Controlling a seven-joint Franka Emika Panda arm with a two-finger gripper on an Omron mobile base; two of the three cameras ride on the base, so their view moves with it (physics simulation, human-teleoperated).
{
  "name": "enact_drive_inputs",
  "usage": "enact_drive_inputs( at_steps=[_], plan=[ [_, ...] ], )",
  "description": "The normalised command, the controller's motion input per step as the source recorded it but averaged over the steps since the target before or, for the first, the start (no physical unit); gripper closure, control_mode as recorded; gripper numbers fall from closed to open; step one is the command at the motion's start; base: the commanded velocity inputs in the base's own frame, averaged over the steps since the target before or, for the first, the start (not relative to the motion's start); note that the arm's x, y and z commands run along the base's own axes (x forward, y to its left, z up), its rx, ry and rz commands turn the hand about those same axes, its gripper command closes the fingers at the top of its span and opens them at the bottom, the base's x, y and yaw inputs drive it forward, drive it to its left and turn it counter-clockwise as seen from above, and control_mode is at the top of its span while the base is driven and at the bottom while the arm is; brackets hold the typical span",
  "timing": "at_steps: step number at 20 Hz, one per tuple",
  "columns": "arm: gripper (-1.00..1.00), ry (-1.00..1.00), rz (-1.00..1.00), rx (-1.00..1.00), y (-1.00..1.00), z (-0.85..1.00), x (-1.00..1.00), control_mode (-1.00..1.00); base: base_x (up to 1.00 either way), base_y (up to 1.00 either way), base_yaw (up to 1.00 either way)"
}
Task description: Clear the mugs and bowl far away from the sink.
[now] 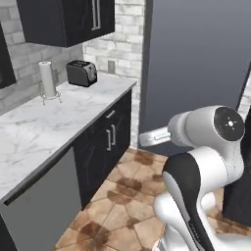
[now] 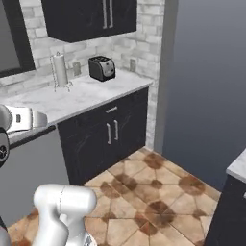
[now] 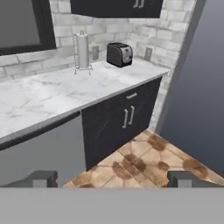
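The mugs, the bowl and the sink are out of view. My gripper (image 3: 113, 179) is open, its two dark fingertips (image 3: 43, 178) standing far apart with nothing between them. It hangs over the tiled floor and points at the dark lower cabinets (image 3: 127, 118) below the white marble counter (image 3: 48, 94). My arm's white forearm (image 1: 206, 127) rises in front of the tall dark wall panel.
A black toaster (image 1: 81, 73) and a paper towel stand (image 1: 48, 79) sit at the back of the marble counter (image 1: 49, 122). A grey appliance front (image 1: 44, 206) sits under it. A tall dark grey panel (image 1: 196, 59) closes the right. Brown floor tiles (image 2: 149, 192) lie open.
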Motion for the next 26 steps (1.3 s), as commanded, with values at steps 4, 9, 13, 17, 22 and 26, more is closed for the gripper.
enact_drive_inputs(
  at_steps=[4, 9, 13, 17, 22, 26],
  plan=[
    [-1.0, 0.0, 0.0, 0.0, 0.0, 0.0, 0.0, 1.0, 0.57, 0.33, 0.6],
    [-1.0, 0.0, 0.0, 0.0, 0.0, 0.0, 0.0, 1.0, 0.79, 0.01, 0.53],
    [-1.0, 0.0, 0.0, 0.0, 0.0, 0.0, 0.0, 1.0, 0.91, -0.01, 0.43],
    [-1.0, 0.0, 0.0, 0.0, 0.0, 0.0, 0.0, 1.0, 0.98, 0.04, 0.36],
    [-1.0, 0.0, 0.0, 0.0, 0.0, 0.0, 0.0, 1.0, 0.95, 0.34, 0.15],
    [-1.0, 0.0, 0.0, 0.0, 0.0, 0.0, 0.0, 1.0, 0.69, 0.18, 0.09]
  ],
)
